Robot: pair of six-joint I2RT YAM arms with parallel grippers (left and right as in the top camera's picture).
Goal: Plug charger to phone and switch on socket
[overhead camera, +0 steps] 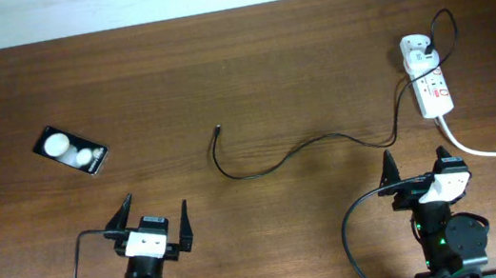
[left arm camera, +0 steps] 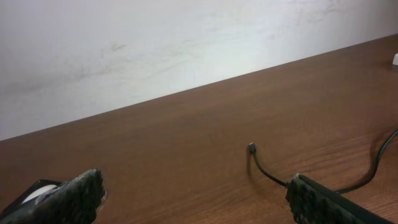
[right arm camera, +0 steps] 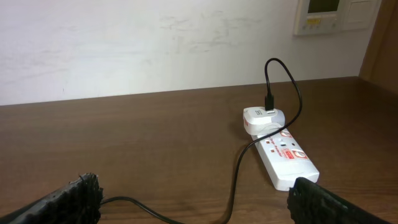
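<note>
The task stands at its very beginning: both the left tool (overhead camera: pixel 156 210) and the right tool (overhead camera: pixel 415 163) hover at the near side of the desk (overhead camera: pixel 266 60) with fingers spread wide and nothing between them. The phone (overhead camera: pixel 71 151) lies flat and slightly askew at the left, well apart from the charger (overhead camera: pixel 270 163), whose plug tip (overhead camera: pixel 218 129) rests loose near the middle. Its white adapter (overhead camera: pixel 417 48) sits on the far end of the socket (overhead camera: pixel 433 91) at the right, so it seems already seated. The next move probably falls to the left tool: pinch the thin cable just behind the tip and carry it left to the phone, a fine grasp on a slack lead. Bare desk lies between tip and phone, giving free room; the socket's thick white cord (overhead camera: pixel 490 151) trails off the right side, close to the right tool
</note>
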